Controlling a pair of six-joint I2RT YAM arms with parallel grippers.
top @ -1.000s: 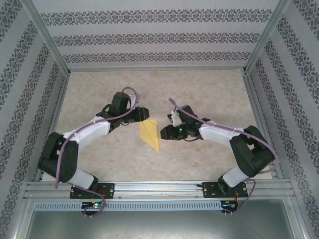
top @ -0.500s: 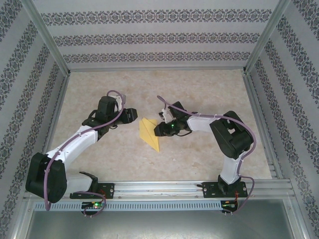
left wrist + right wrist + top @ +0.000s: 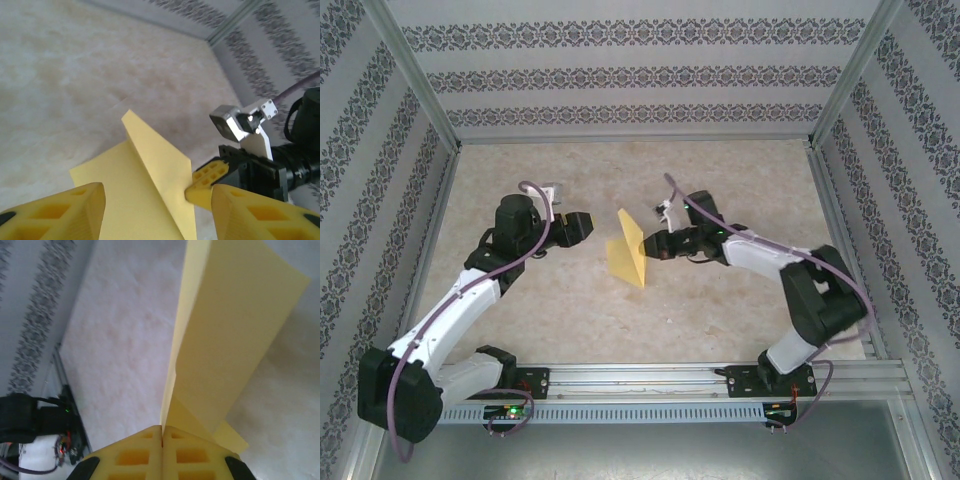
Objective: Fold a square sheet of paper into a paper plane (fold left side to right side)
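Top external: right pincer closed, pinching yellow paper at right edge, flap standing up off desk. Left pincer open, empty, near paper's left side. Tip: swing flap slowly, match edges, press crease flat.

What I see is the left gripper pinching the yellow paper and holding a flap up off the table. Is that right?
No, the right gripper is pinching the yellow paper and holding a flap up off the table; the right wrist view shows it. The left gripper is open.
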